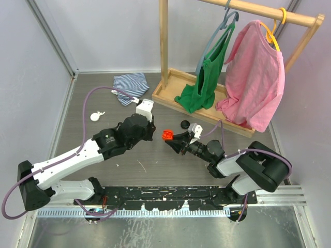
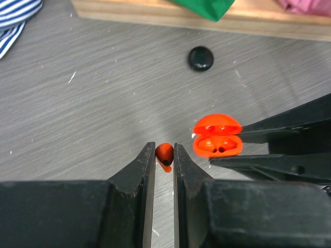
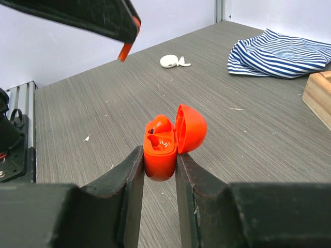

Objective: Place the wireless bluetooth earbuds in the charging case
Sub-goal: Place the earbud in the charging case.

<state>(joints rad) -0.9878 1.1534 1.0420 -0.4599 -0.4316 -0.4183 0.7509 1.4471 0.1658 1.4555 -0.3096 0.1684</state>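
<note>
While the left arm reaches in from the near left corner, a white puck-like case (image 1: 96,116) lies on the grey surface (image 1: 103,103) beyond it, with a small white piece just beside it. A striped blue-and-white cloth (image 1: 130,83) sits crumpled farther back and to the right.

Toward the middle, the left pincer (image 2: 165,150) is pinching an orange earbud (image 2: 165,156) between its two fingertips. The bud's thin stem pokes out past the tips. From the right wrist view, that pincer hangs above the surface with the bud at its tip.

Just to the right of the bud, and apart from it, is the orange charging case (image 3: 165,144). Its lid is hinged open, and its wells face the left pincer. The right pincer (image 3: 159,155) is clamped on the case's lower half, one finger on each side, holding it up off the surface. Whether the wells are filled I cannot tell.

Behind the case, a round black case (image 2: 200,58) rests on the surface near the wooden rack base (image 1: 170,85). A green top (image 1: 207,77) and a pink top (image 1: 256,72) hang on the rack at the far right.
</note>
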